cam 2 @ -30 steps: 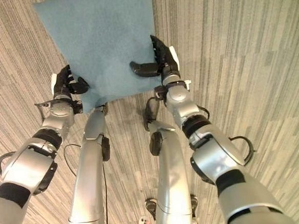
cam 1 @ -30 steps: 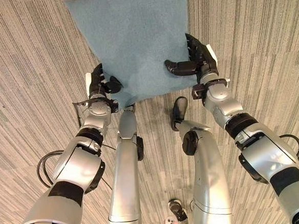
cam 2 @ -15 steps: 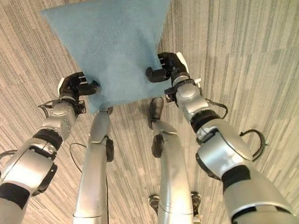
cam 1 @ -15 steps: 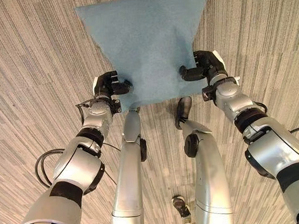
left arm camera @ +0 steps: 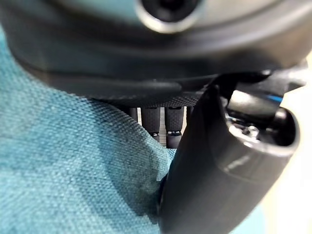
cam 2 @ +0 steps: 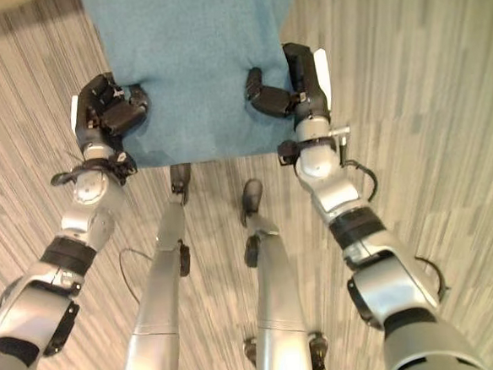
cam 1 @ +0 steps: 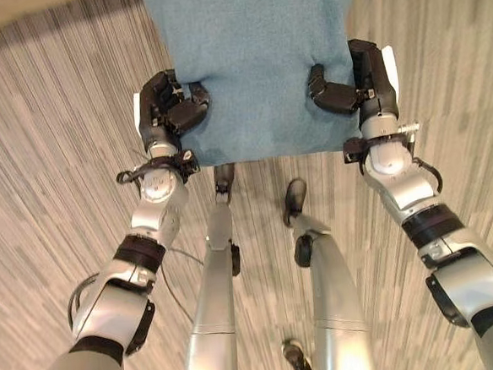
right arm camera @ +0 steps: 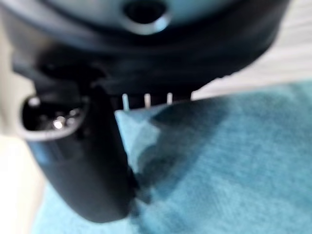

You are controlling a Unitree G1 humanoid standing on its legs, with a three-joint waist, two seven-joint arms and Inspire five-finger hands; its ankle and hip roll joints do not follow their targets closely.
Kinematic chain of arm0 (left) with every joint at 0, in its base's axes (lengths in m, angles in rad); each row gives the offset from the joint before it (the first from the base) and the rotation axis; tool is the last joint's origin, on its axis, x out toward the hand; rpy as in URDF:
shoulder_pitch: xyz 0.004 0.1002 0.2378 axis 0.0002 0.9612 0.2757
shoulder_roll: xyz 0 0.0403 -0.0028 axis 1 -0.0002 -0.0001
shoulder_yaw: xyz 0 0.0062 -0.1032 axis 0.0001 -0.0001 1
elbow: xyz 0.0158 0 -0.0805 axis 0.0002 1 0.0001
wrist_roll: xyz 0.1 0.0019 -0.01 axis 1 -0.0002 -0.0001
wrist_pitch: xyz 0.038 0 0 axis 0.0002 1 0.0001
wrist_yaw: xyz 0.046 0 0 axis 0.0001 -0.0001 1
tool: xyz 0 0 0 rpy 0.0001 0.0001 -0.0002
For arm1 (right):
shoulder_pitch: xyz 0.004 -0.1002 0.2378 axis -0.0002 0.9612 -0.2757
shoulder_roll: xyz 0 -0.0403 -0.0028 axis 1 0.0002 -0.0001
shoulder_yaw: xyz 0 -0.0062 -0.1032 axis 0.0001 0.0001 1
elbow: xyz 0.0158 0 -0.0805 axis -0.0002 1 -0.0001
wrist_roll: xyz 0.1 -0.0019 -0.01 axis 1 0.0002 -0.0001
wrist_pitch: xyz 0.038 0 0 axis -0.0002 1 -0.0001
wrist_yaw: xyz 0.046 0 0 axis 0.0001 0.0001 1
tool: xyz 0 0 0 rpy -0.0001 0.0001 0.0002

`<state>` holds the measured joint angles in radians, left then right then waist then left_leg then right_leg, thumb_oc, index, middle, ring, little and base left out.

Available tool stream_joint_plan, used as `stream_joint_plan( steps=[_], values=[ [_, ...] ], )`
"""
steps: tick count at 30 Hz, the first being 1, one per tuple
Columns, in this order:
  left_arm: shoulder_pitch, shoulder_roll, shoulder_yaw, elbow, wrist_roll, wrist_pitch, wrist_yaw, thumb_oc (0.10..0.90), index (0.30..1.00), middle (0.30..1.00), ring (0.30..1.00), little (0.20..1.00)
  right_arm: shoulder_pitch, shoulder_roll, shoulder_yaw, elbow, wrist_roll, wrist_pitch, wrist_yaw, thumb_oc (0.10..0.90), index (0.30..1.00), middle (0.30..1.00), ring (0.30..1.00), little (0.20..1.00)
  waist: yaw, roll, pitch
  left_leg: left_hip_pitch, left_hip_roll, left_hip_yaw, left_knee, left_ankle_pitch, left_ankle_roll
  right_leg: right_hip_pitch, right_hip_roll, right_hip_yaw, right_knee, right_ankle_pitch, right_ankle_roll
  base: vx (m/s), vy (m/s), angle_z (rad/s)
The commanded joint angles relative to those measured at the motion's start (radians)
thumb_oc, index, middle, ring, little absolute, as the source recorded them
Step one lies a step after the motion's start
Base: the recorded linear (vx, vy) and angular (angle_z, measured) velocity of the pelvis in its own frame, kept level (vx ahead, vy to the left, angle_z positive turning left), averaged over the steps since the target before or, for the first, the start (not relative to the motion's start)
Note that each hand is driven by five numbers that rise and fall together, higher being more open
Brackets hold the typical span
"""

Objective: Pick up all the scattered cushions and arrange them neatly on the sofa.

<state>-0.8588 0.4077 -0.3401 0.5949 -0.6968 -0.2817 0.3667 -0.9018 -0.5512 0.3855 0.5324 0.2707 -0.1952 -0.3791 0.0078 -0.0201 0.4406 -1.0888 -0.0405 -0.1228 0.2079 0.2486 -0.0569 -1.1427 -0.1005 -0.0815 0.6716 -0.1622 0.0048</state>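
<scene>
Striped grey-brown carpet floor, a beige strip, likely the sofa's edge, at its far edge.

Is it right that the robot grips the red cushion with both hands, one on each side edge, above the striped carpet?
Not quite: the cushion is teal, not red, as the left eye view shows. The rest holds: the left hand and right hand clamp its opposite side edges above the striped carpet.

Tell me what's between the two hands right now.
The teal cushion spans the gap: the left hand grips its left edge and the right hand its right edge, as the left eye view shows, with nothing else between them.
</scene>
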Motion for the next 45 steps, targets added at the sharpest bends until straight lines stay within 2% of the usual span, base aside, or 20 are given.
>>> stream_joint_plan(
  steps=[1, 4, 5, 8, 9, 13, 16, 18, 19, 20, 21, 26, 30, 31, 33, 34, 36, 38, 42, 45],
  values=[
    [0.013, -0.133, -0.092, -0.172, 0.152, -0.14, -0.077, 0.4, 0.3, 0.3, 0.3, 0.3, 0.044, 0.121, 0.021, -0.179, -0.079, -0.177, 0.035, 0.4, 0.3, 0.3, 0.3, 0.3, -0.009, 0.012, -0.134, 0.096, -0.035, -0.008, -0.011, -0.137, -0.002, 0.153, 0.015, 0.01, -0.281, 0.144, 0.097, 0.05, 0.048, -0.07],
    [0.117, -0.127, -0.089, -0.237, 0.178, -0.14, -0.1, 0.4, 0.3, 0.3, 0.3, 0.3, 0.183, 0.129, -0.01, -0.255, -0.104, -0.177, 0.065, 0.4, 0.3, 0.3, 0.3, 0.3, -0.008, 0.005, -0.171, 0.251, -0.037, -0.018, -0.047, -0.15, 0.001, 0.319, 0.002, -0.006, -0.357, 0.152, 0.097, 0.07, 0.043, -0.07],
    [0.204, -0.115, -0.089, -0.28, 0.193, -0.136, -0.131, 0.4, 0.3, 0.3, 0.3, 0.3, 0.285, 0.133, -0.02, -0.308, -0.133, -0.172, 0.088, 0.4, 0.3, 0.3, 0.3, 0.3, -0.005, -0.001, -0.197, 0.367, -0.034, -0.021, -0.078, -0.16, 0.005, 0.446, -0.007, -0.014, -0.404, 0.159, 0.102, 0.18, 0.07, -0.08],
    [0.33, -0.09, -0.09, -0.331, 0.26, -0.13, -0.157, 0.4, 0.3, 0.3, 0.3, 0.3, 0.433, 0.135, -0.054, -0.365, -0.151, -0.172, 0.127, 0.4, 0.3, 0.3, 0.3, 0.3, -0.004, -0.006, -0.226, 0.523, -0.032, -0.024, -0.1, -0.177, 0.013, 0.608, -0.021, -0.026, -0.428, 0.159, 0.112, 0.15, 0.065, 0.01],
    [0.332, -0.09, -0.091, -0.332, 0.26, -0.129, -0.156, 0.4, 0.3, 0.3, 0.3, 0.3, 0.435, 0.135, -0.055, -0.367, -0.151, -0.172, 0.127, 0.4, 0.3, 0.3, 0.3, 0.3, -0.004, -0.005, -0.225, 0.526, -0.032, -0.025, -0.104, -0.173, 0.013, 0.612, -0.02, -0.027, -0.433, 0.164, 0.112, 0.14, 0.04, 0.07],
    [0.558, -0.051, -0.039, -0.405, 0.291, -0.113, -0.202, 0.4, 0.3, 0.3, 0.3, 0.3, 0.669, 0.124, -0.125, -0.42, -0.143, -0.159, 0.208, 0.4, 0.3, 0.3, 0.3, 0.3, -0.002, -0.004, -0.28, 0.734, -0.042, -0.036, -0.136, -0.208, 0.029, 0.828, -0.024, -0.043, -0.47, 0.146, 0.119, 0.18, 0.043, 0.08],
    [0.648, -0.039, -0.007, -0.438, 0.283, -0.104, -0.227, 0.4, 0.3, 0.3, 0.3, 0.3, 0.76, 0.129, -0.16, -0.426, -0.135, -0.151, 0.244, 0.4, 0.3, 0.3, 0.3, 0.3, -0.001, 0.001, -0.302, 0.812, -0.039, -0.04, -0.16, -0.213, 0.034, 0.898, -0.024, -0.052, -0.477, 0.153, 0.128, 0.13, 0.008, 0.11],
    [0.707, -0.013, 0.006, -0.469, 0.331, -0.084, -0.236, 0.4, 0.3, 0.3, 0.3, 0.3, 0.856, 0.141, -0.209, -0.437, -0.146, -0.141, 0.258, 0.4, 0.3, 0.3, 0.3, 0.3, -0.016, 0.014, -0.328, 0.916, -0.038, -0.084, -0.194, -0.211, 0.034, 0.964, 0.026, 0.015, -0.433, 0.139, 0.14, 0.09, -0.028, 0.24],
    [0.707, -0.013, 0.006, -0.47, 0.331, -0.084, -0.236, 0.4, 0.3, 0.3, 0.3, 0.3, 0.856, 0.141, -0.209, -0.438, -0.146, -0.14, 0.258, 0.4, 0.3, 0.3, 0.3, 0.3, -0.016, 0.014, -0.328, 0.916, -0.038, -0.085, -0.197, -0.207, 0.034, 0.964, 0.026, 0.014, -0.435, 0.143, 0.141, 0.0, -0.039, 0.2],
    [0.708, -0.006, 0.012, -0.479, 0.355, -0.083, -0.234, 0.4, 0.3, 0.3, 0.3, 0.3, 0.863, 0.147, -0.211, -0.43, -0.145, -0.141, 0.258, 0.4, 0.3, 0.3, 0.3, 0.3, -0.019, 0.018, -0.331, 0.945, -0.035, -0.102, -0.209, -0.207, 0.032, 0.98, 0.062, 0.069, -0.417, 0.108, 0.138, -0.02, -0.073, 0.52],
    [0.728, 0.002, 0.025, -0.491, 0.39, -0.083, -0.232, 0.4, 0.3, 0.3, 0.3, 0.3, 0.879, 0.155, -0.214, -0.434, -0.138, -0.141, 0.264, 0.4, 0.3, 0.3, 0.3, 0.3, -0.007, 0.014, -0.35, 0.965, -0.035, -0.113, -0.223, -0.199, 0.026, 1.024, 0.081, 0.089, -0.449, 0.076, 0.114, -0.02, -0.147, 0.52],
    [0.795, -0.004, 0.074, -0.528, 0.36, -0.069, -0.243, 0.4, 0.3, 0.3, 0.3, 0.3, 0.902, 0.156, -0.212, -0.475, -0.142, -0.122, 0.279, 0.4, 0.3, 0.3, 0.3, 0.3, 0.012, 0.002, -0.384, 0.99, -0.02, -0.156, -0.279, -0.156, -0.004, 1.113, 0.099, 0.052, -0.532, 0.035, 0.077, -0.03, -0.141, 0.38],
    [0.816, -0.028, 0.077, -0.518, 0.356, -0.066, -0.237, 0.4, 0.3, 0.3, 0.3, 0.3, 0.882, 0.145, -0.216, -0.499, -0.142, -0.123, 0.266, 0.4, 0.3, 0.3, 0.3, 0.3, 0.023, 0.001, -0.373, 0.949, -0.029, -0.19, -0.278, -0.12, -0.026, 1.132, 0.093, -0.016, -0.576, 0.032, 0.059, -0.15, -0.076, 0.53],
    [0.81, -0.043, 0.071, -0.507, 0.354, -0.063, -0.23, 0.4, 0.3, 0.3, 0.3, 0.3, 0.874, 0.143, -0.224, -0.502, -0.144, -0.122, 0.252, 0.4, 0.3, 0.3, 0.3, 0.3, 0.015, -0.001, -0.363, 0.932, -0.028, -0.152, -0.272, -0.119, -0.026, 1.135, 0.08, -0.044, -0.588, 0.035, 0.061, -0.2, 0.052, 0.56],
    [0.81, -0.062, 0.068, -0.493, 0.35, -0.07, -0.221, 0.4, 0.3, 0.3, 0.3, 0.3, 0.848, 0.137, -0.218, -0.509, -0.159, -0.119, 0.227, 0.4, 0.3, 0.3, 0.3, 0.3, -0.005, -0.008, -0.35, 0.905, 0.015, 0.034, -0.23, -0.162, -0.008, 1.123, 0.047, -0.075, -0.598, 0.053, 0.073, -0.19, 0.128, 0.91],
    [0.819, -0.059, 0.07, -0.494, 0.347, -0.074, -0.225, 0.4, 0.3, 0.3, 0.3, 0.3, 0.844, 0.134, -0.214, -0.516, -0.163, -0.12, 0.225, 0.4, 0.3, 0.3, 0.3, 0.3, -0.005, -0.011, -0.353, 0.905, 0.033, 0.065, -0.214, -0.183, 0.0, 1.115, 0.037, -0.075, -0.6, 0.066, 0.076, -0.11, 0.133, 1.08],
    [0.845, -0.048, 0.079, -0.498, 0.356, -0.078, -0.227, 0.4, 0.3, 0.3, 0.3, 0.3, 0.846, 0.132, -0.215, -0.537, -0.163, -0.126, 0.227, 0.4, 0.3, 0.3, 0.3, 0.3, -0.003, -0.018, -0.36, 0.923, 0.061, 0.048, -0.19, -0.218, -0.001, 1.111, 0.022, -0.064, -0.599, 0.076, 0.077, -0.02, 0.11, 0.26],
    [0.869, -0.044, 0.085, -0.508, 0.36, -0.079, -0.225, 0.4, 0.3, 0.3, 0.3, 0.3, 0.855, 0.134, -0.22, -0.544, -0.162, -0.13, 0.232, 0.4, 0.3, 0.3, 0.3, 0.3, -0.003, -0.022, -0.366, 0.927, 0.089, 0.015, -0.181, -0.21, -0.013, 1.12, 0.016, -0.053, -0.605, 0.079, 0.077, 0.07, 0.192, -0.09],
    [0.861, -0.045, 0.093, -0.49, 0.368, -0.077, -0.198, 0.4, 0.3, 0.3, 0.3, 0.3, 0.852, 0.143, -0.226, -0.555, -0.144, -0.128, 0.225, 0.4, 0.3, 0.3, 0.3, 0.3, -0.007, -0.031, -0.365, 0.917, 0.136, 0.074, -0.197, -0.197, -0.019, 1.145, -0.01, -0.073, -0.635, 0.092, 0.091, 0.07, 0.261, 0.13],
    [0.859, -0.047, 0.093, -0.477, 0.371, -0.073, -0.19, 0.4, 0.3, 0.3, 0.3, 0.3, 0.844, 0.143, -0.222, -0.557, -0.151, -0.123, 0.229, 0.4, 0.3, 0.3, 0.3, 0.3, -0.005, -0.038, -0.374, 0.93, 0.111, 0.081, -0.196, -0.22, -0.011, 1.152, -0.046, -0.068, -0.648, 0.12, 0.118, 0.13, 0.363, 0.05]
  ],
)
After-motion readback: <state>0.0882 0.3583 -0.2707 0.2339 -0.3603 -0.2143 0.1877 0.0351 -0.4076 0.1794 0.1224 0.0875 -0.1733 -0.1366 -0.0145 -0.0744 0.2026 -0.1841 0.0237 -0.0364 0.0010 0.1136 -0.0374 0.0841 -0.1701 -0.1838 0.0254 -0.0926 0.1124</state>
